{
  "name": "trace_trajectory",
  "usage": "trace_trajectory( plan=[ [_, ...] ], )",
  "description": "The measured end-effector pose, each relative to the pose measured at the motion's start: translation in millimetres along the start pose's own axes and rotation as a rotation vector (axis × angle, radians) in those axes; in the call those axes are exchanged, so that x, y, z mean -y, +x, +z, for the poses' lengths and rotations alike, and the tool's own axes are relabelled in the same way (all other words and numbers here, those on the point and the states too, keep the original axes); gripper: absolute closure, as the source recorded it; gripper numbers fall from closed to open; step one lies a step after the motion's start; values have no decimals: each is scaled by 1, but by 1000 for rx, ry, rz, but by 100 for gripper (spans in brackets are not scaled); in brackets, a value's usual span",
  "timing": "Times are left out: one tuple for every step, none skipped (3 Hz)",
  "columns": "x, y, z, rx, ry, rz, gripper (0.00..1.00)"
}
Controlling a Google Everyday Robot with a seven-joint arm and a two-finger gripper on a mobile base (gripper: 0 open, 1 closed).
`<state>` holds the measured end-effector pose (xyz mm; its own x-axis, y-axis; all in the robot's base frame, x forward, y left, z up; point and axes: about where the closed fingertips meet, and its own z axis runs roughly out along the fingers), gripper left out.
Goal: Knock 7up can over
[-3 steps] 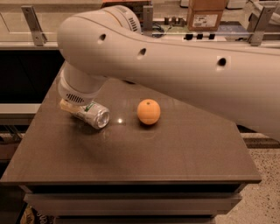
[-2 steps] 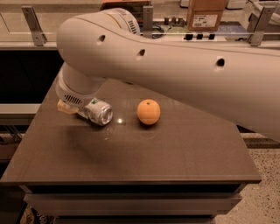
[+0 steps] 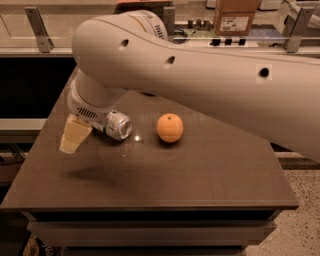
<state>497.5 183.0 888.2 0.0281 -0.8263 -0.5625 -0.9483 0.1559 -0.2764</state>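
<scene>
The 7up can (image 3: 117,125) lies on its side on the dark table (image 3: 200,175), left of centre, with its silver end facing the camera. My gripper (image 3: 73,136) hangs just left of the can, its cream tip pointing down a little above the table. The wrist (image 3: 90,107) sits right over the can's far end and hides it, so I cannot tell whether it touches the can. The big white arm (image 3: 200,65) crosses the view from the upper right.
A round orange (image 3: 170,128) sits on the table just right of the can, with a small gap between them. A counter with a cardboard box (image 3: 235,15) and metal brackets (image 3: 37,27) runs behind the table. Speckled floor (image 3: 302,210) shows at the right.
The gripper has opened wide and its cream tip now shows. The can, lying down throughout, has shifted slightly right and back.
</scene>
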Motion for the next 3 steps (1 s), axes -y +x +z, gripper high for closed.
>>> trace_trajectory(
  plan=[
    [1,1,-4,13,9,5,0],
    [4,4,-11,64,26,18,0],
    [6,7,-16,121,38,25,0]
  ],
)
